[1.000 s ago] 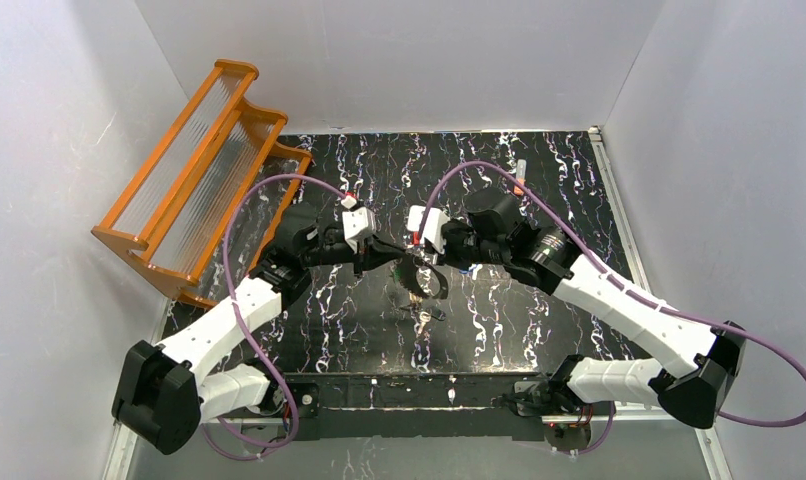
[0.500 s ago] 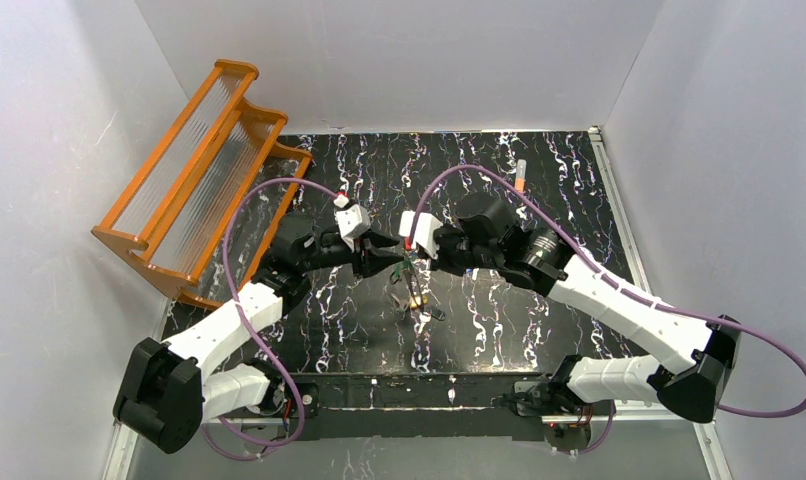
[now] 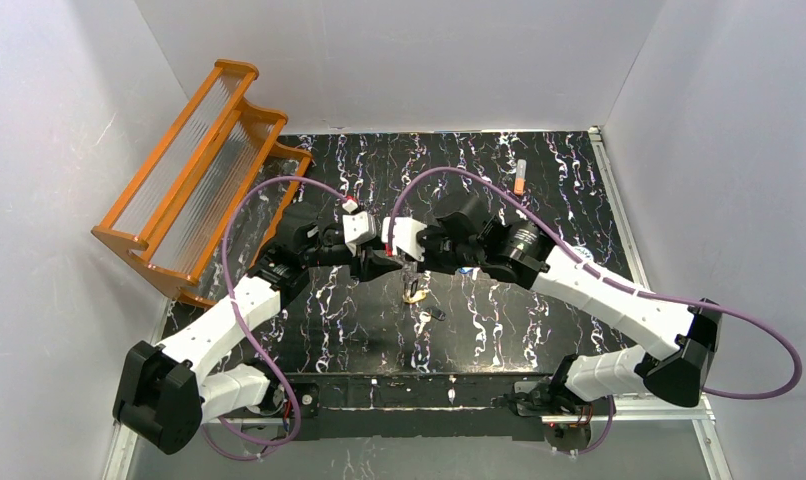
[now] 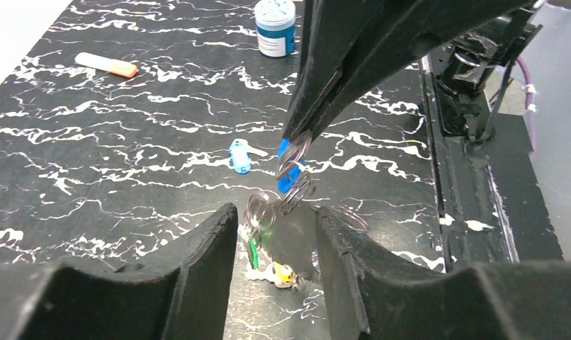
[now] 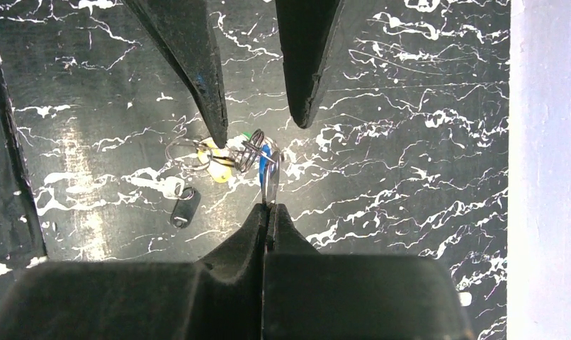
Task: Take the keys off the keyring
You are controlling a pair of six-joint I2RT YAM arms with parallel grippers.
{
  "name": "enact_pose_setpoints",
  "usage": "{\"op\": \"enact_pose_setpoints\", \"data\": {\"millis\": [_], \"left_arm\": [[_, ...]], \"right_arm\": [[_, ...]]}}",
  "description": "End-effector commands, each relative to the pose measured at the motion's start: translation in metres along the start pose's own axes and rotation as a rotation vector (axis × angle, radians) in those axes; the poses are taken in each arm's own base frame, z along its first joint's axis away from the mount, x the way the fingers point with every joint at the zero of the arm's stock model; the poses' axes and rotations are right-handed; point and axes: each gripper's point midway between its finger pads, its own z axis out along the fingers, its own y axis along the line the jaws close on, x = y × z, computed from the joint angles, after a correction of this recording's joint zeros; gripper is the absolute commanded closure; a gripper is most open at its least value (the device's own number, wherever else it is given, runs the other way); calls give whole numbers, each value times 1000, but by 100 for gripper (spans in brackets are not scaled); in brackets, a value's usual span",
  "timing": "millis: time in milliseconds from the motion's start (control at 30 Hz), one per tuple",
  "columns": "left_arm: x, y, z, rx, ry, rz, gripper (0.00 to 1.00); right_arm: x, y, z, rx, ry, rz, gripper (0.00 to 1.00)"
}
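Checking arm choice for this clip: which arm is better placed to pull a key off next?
Left. The right gripper is shut on the keyring, holding the keys up; the left gripper is open, its fingers either side of the hanging bunch, so it probably only needs to close on a key.

The tabletop point(image 3: 499, 340) is black with white marble-like veins. At its left rear corner an orange rack point(image 3: 194, 165) with ribbed clear panels stands tilted against the wall. Near the right rear lies a small orange-and-white tube point(image 3: 519, 176). A round blue-and-white tub point(image 4: 275, 27) stands well apart from it. A light blue key point(image 4: 239, 156) lies flat and alone. Toward the near middle, a yellow-headed key point(image 5: 222, 170) seems to rest on the surface. Just beside it lie a small black tag point(image 5: 185, 206) and a silver key point(image 5: 171, 188), close together.
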Motion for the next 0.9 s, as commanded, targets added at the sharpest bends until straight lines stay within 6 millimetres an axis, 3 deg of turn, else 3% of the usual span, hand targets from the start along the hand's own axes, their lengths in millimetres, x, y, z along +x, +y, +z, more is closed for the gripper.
{"op": "enact_pose_setpoints", "data": {"millis": [0, 200, 600, 867], "left_arm": [[-17, -9, 0, 85, -29, 37, 59], [-19, -13, 3, 121, -41, 22, 67], [-15, -17, 2, 146, -29, 11, 100], [-17, -15, 2, 119, -39, -13, 100]], "right_arm": [[-24, -15, -10, 51, -56, -33, 99], [-24, -16, -9, 62, -36, -41, 99], [-22, -19, -13, 92, -28, -47, 99], [-1, -29, -26, 215, 9, -36, 99]]}}
